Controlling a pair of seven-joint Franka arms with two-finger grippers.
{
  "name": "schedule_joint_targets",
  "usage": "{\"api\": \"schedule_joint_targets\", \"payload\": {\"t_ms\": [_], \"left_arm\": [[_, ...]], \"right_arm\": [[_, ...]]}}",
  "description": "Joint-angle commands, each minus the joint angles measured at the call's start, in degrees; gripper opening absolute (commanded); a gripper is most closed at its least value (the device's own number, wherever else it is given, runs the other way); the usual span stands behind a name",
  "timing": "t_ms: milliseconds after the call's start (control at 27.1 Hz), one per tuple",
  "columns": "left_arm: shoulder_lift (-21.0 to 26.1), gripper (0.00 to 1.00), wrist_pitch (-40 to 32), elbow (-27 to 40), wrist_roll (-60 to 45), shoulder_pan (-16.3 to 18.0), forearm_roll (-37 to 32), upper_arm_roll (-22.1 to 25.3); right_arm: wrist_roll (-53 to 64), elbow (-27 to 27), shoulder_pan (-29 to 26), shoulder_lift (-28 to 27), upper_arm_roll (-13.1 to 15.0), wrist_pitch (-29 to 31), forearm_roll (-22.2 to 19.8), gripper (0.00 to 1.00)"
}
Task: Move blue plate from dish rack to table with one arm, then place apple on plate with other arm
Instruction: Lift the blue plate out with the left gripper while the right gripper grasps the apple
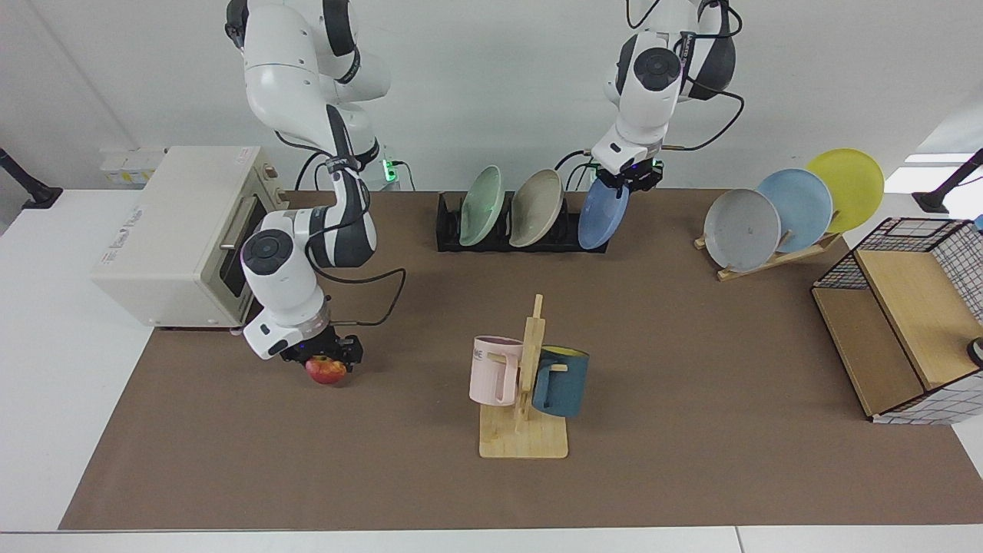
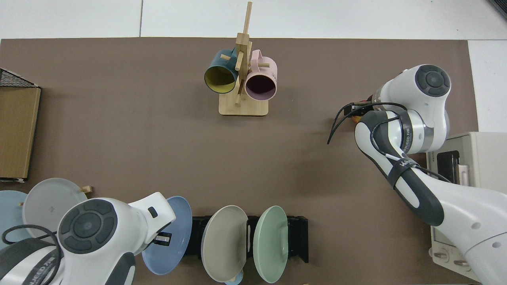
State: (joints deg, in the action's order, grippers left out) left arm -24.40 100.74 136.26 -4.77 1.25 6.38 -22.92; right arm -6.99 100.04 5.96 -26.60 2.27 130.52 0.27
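Observation:
The blue plate hangs upright, pinched at its top rim by my left gripper, which is shut on it. It sits just past the end of the black dish rack, beside a beige plate. Over the brown mat of the table, my right gripper is shut on the red apple. From above, the arm hides nearly all of the apple.
A green plate stands in the rack too. A mug tree with two mugs stands mid-mat. A toaster oven is behind the right arm. A wooden stand with three plates and a wire shelf are beyond the left arm.

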Motion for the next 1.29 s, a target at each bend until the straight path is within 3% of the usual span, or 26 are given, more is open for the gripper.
{"api": "schedule_joint_targets", "payload": {"t_ms": [0,185,369,628,776,997,1145,1256], "left_arm": [[0.4,0.00,-4.2,-4.5,0.5,0.9,-1.3,1.7],[1.5,0.00,-4.1,-7.2,2.9,1.1,-1.2,4.2],[7.3,0.00,-2.1,-12.5,3.5,0.9,-0.1,9.0],[13.3,0.00,3.1,-15.8,6.4,0.9,3.7,12.4],[16.7,0.00,10.3,-16.0,6.7,0.9,4.3,13.9],[21.3,0.00,12.4,-18.2,9.1,1.0,13.8,15.9],[24.7,0.00,12.8,-17.7,15.3,0.9,20.1,15.9],[26.7,0.00,12.9,-17.1,18.6,1.7,26.7,16.0]], "right_arm": [[-0.9,-0.5,-0.1,2.9,-0.2,-3.5,-0.7,0.05],[-1.2,-1.5,0.1,6.0,-0.3,-7.9,-0.6,0.05],[-1.1,-1.5,0.2,9.9,-0.3,-12.0,-0.4,0.05],[-0.7,-1.3,0.1,14.9,-0.3,-17.3,-0.2,0.05],[-0.7,-1.0,0.1,18.0,-0.3,-20.8,-0.3,0.05],[-0.8,-0.2,0.3,22.9,-0.3,-26.2,-0.3,0.05],[-0.8,5.6,0.3,27.6,-0.3,-25.0,-0.3,0.05],[-1.2,12.8,0.3,31.6,-0.3,-19.9,-0.2,0.05]]}}
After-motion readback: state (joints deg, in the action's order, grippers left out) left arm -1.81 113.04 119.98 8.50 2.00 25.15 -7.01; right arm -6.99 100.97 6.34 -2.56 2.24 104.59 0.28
